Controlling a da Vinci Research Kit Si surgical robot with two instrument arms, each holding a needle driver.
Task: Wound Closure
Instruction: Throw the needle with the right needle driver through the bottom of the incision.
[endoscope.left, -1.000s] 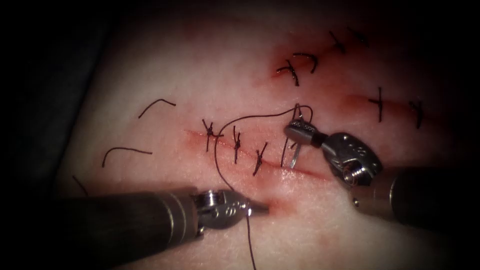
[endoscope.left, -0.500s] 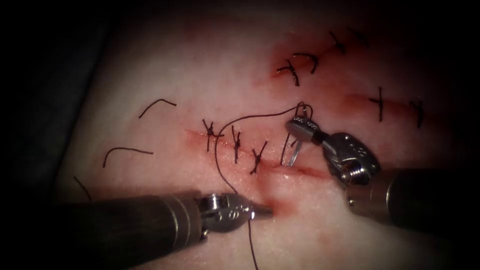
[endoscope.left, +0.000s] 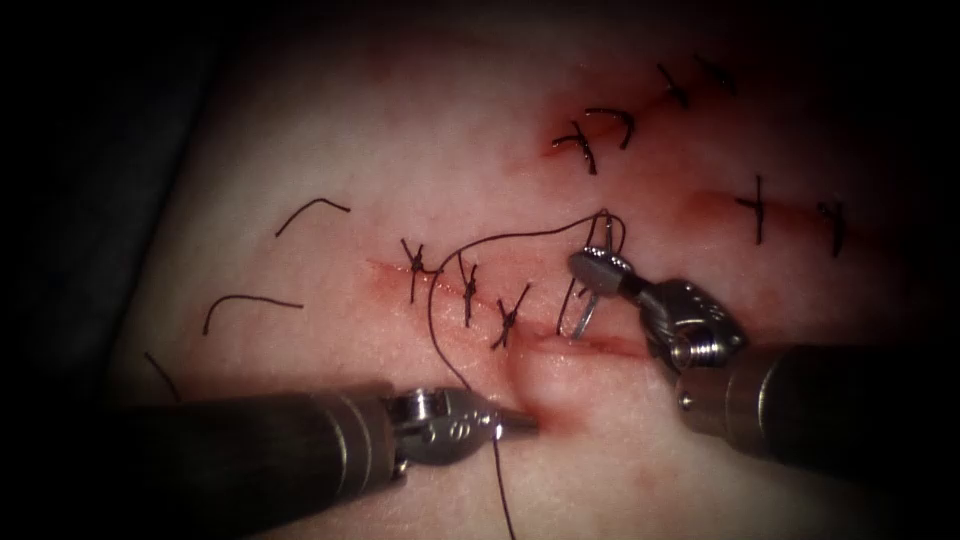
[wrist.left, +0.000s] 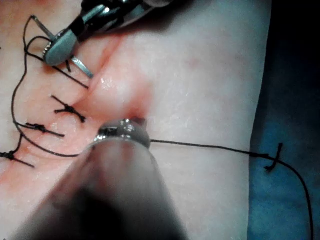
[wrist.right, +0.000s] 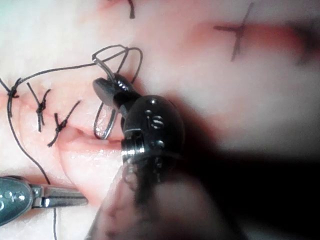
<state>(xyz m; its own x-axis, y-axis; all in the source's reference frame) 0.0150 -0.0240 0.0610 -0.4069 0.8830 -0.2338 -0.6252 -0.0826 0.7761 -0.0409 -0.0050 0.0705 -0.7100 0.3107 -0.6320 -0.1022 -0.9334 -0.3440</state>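
The right tool (endoscope.left: 598, 268) is seen with its jaws closed on the needle (endoscope.left: 578, 318), which is held near its thread end. The rest of the curve goes down into the cut (endoscope.left: 600, 345), and the tip seems to be in the tissue (endoscope.left: 420, 150), though this cannot be told for sure. In the right wrist view the needle (wrist.right: 103, 122) is seen as a loop beside the right tool (wrist.right: 111, 90).

The left tool (endoscope.left: 515, 424) has its jaws closed on the near lip of the tissue, below the cut, where a fold is raised. The thread (endoscope.left: 440, 330) passes close to these jaws, and it cannot be told if it is also held. It runs from the needle's end in an arc over the stitches.

Three knotted stitches (endoscope.left: 468, 292) are already placed on the left part of the cut; the right part is open. Cut ends of thread (endoscope.left: 250, 302) lie on the tissue at the left. It is judged that roughly half of this cut is closed.

Compared with one second ago, the right tool has been moved a little to the left and lower, and the fold of tissue at the left tool has been lifted more.
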